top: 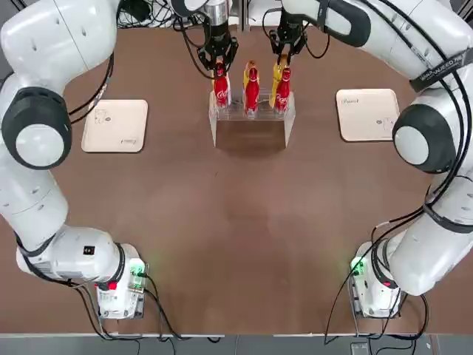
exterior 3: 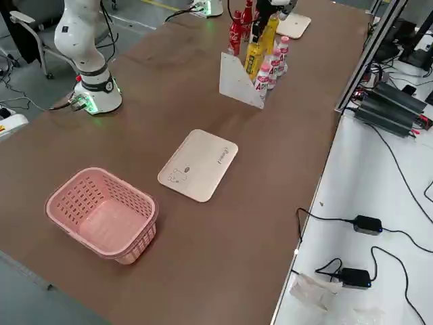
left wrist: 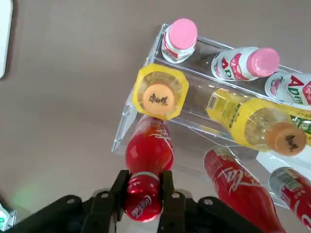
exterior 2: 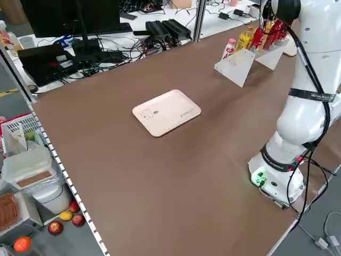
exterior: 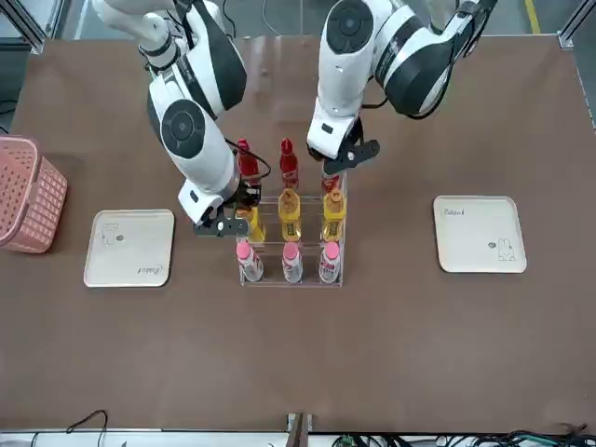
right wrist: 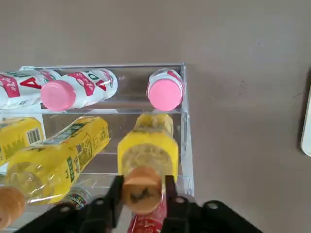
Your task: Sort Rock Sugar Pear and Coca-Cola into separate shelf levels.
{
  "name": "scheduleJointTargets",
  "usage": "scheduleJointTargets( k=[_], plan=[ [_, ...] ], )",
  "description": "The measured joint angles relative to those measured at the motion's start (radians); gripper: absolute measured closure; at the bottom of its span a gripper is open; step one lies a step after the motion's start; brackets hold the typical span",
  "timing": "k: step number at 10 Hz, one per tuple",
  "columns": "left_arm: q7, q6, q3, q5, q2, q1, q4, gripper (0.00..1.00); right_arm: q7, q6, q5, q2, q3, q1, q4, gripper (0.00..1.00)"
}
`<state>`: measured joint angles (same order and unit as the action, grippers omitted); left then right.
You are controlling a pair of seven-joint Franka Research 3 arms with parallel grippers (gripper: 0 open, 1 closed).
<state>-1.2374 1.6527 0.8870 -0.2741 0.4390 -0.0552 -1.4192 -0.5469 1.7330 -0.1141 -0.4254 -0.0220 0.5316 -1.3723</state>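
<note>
A clear acrylic rack point(top: 251, 126) stands at the far middle of the table, its shelf levels stepped. Red Coca-Cola bottles point(top: 251, 89) fill the tier nearest me. Yellow Rock Sugar Pear bottles point(exterior: 290, 214) stand on the middle tier. My left gripper point(top: 219, 65) is shut on the red cap of the left-end Coca-Cola bottle point(left wrist: 148, 150), which stands upright in the rack. My right gripper point(top: 283, 61) has its fingers pressed to both sides of the orange cap of the right-end Rock Sugar Pear bottle point(right wrist: 147, 150), upright on the middle tier.
White bottles with pink caps point(exterior: 291, 261) stand on the rack's far, lowest tier. A flat white tray point(top: 114, 126) lies left of the rack and another point(top: 367, 115) lies right. A pink basket point(exterior: 28, 196) sits at the table's right edge.
</note>
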Motion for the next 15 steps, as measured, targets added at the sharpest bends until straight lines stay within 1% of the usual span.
scheduleJointTargets(
  k=[1,2,3,4,5,6,7,9,10,12,14,15],
  plan=[
    [0.001,0.0,0.0,0.0,0.001,0.001,0.001,0.67,-0.002,0.004,0.0,0.0,0.0,0.0,0.0,0.37],
    [0.002,0.0,-0.002,-0.002,0.003,0.003,0.001,0.55,-0.009,0.008,0.0,0.0,0.0,0.0,0.0,0.24],
    [0.002,0.0,-0.003,-0.003,0.004,0.008,0.001,0.41,-0.015,0.011,0.0,0.0,0.001,0.0,0.0,0.08],
    [0.002,0.0,-0.003,-0.003,0.004,0.013,0.004,0.28,-0.017,0.012,0.0,0.0,0.002,0.0,0.0,0.01],
    [0.002,0.0,-0.002,-0.003,0.003,0.018,0.012,0.12,-0.019,0.013,0.0,0.002,0.006,-0.004,0.002,0.0],
    [0.002,-0.006,0.0,-0.002,-0.003,0.024,0.029,0.0,-0.019,0.015,0.0,0.003,0.01,-0.02,0.007,0.0],
    [0.001,-0.027,0.002,0.009,-0.015,0.035,0.051,0.0,-0.014,0.016,0.0,0.006,0.015,-0.05,0.018,0.0],
    [0.014,-0.075,0.005,0.037,-0.046,0.087,0.095,0.0,0.096,0.015,0.002,0.024,0.021,-0.155,0.04,0.0],
    [0.051,-0.084,0.005,0.047,-0.062,0.134,0.103,0.0,0.173,0.013,0.008,0.038,0.026,-0.212,0.046,0.0],
    [0.137,-0.087,0.006,0.068,-0.089,0.249,0.105,0.0,0.319,0.01,0.054,0.061,0.03,-0.323,0.05,0.0],
    [0.225,-0.123,0.006,0.072,-0.104,0.336,0.102,0.0,0.41,0.0,0.085,0.08,0.031,-0.421,0.052,0.0],
    [0.278,-0.13,0.004,0.072,-0.104,0.376,0.094,0.0,0.447,-0.03,0.103,0.091,0.032,-0.456,0.052,0.0]
  ],
)
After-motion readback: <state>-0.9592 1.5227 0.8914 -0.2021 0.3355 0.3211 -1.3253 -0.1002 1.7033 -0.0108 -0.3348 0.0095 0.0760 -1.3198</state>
